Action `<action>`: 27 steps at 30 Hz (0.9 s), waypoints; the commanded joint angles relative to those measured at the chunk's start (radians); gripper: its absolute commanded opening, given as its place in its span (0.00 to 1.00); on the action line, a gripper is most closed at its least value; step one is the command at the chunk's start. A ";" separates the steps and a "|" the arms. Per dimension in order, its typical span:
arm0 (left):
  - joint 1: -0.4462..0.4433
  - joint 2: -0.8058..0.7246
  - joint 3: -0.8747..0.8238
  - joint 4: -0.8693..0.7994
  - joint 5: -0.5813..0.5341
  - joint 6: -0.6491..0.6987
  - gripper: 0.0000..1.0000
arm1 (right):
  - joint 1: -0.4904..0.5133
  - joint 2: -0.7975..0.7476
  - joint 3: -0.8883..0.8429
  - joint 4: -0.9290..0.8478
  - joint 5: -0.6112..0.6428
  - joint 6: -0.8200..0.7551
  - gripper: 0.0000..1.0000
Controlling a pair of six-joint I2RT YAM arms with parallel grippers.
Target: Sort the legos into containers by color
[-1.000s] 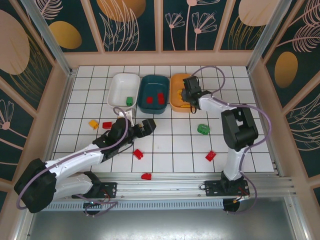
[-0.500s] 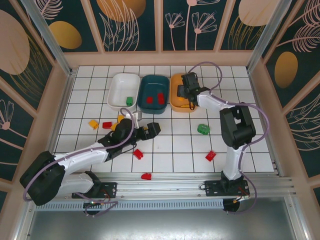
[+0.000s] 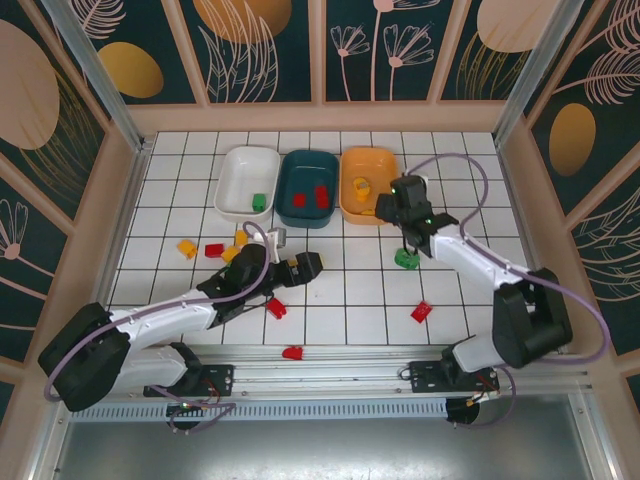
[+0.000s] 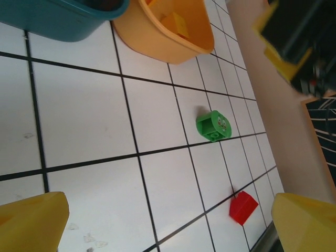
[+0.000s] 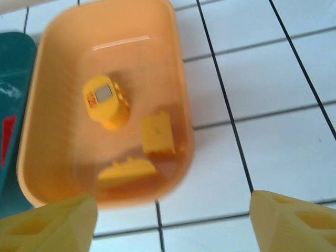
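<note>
Yellow bricks (image 5: 106, 102) lie in the orange tray (image 3: 378, 165); the right gripper (image 3: 392, 205) beside it and the left gripper (image 3: 305, 265) both gape empty. Next, I judge, a pick is due: the green brick (image 3: 405, 259) lies nearest the right.

Black grid lines cross the white tiled worktop (image 3: 340, 290). There is a white plastic tray (image 3: 240, 178), a dark teal plastic tray (image 3: 305, 165) and an orange plastic tray (image 3: 373, 165); the small plastic bricks (image 3: 421, 312) are red, green or yellow.
</note>
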 commanded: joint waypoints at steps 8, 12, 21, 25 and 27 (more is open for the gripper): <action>-0.005 -0.076 -0.001 -0.067 -0.073 0.040 0.99 | -0.025 -0.023 -0.221 0.036 -0.036 0.052 0.88; -0.005 -0.062 0.010 -0.068 -0.049 0.033 0.99 | -0.025 0.006 -0.237 0.046 -0.114 0.054 0.88; -0.004 -0.070 0.010 -0.072 -0.046 0.029 0.99 | 0.054 -0.040 -0.290 0.004 -0.184 0.101 0.83; -0.005 -0.074 0.009 -0.073 -0.049 0.027 0.99 | 0.101 -0.033 -0.288 -0.021 -0.133 0.109 0.78; -0.004 -0.073 0.013 -0.077 -0.051 0.029 0.99 | 0.101 -0.009 -0.280 -0.028 -0.093 0.109 0.77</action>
